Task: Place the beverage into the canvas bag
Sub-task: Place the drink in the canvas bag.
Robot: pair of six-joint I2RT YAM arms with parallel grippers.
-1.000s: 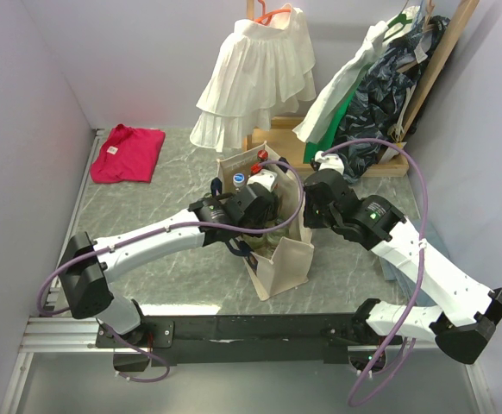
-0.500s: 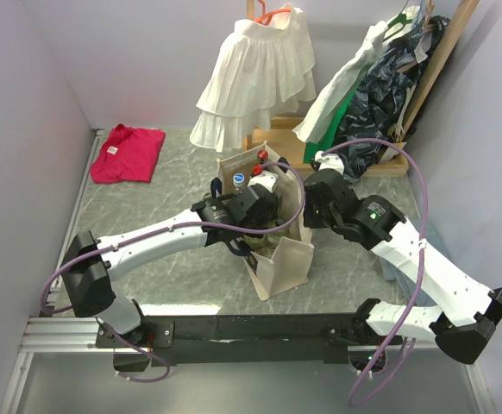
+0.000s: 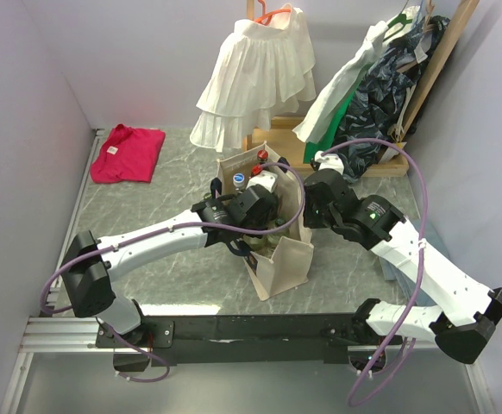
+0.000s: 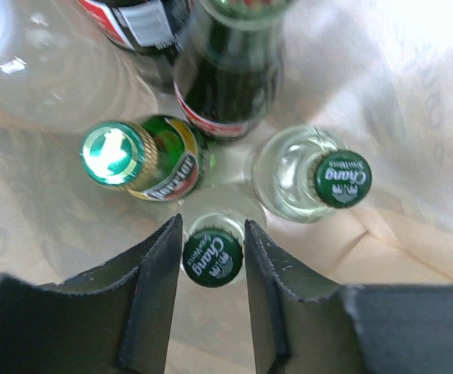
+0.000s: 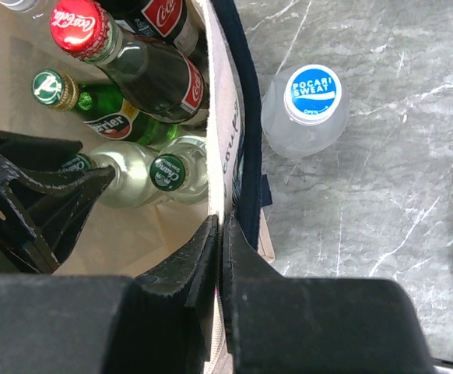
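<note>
well, bottle (image 4: 212, 259) between left claw (image 4: 211, 227) jaws

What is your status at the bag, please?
Left gripper straddling Chang bottle cap inside canvas bag, grip unclear. Right gripper shut on bag rim. Pocari Sweat bottle outside bag.

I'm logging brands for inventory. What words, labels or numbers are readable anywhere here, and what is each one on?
"Chang": the green cap and the second green cap, both on clear bottles.
"POCARI SWEAT": the blue cap of the bottle standing outside the canvas bag.
"Coca-Cola": the red cap; the red label shows "Coca".
"Coup": the print on the bag's wall, rest hidden.
Unreadable: the green bottle label, too blurred.
</note>
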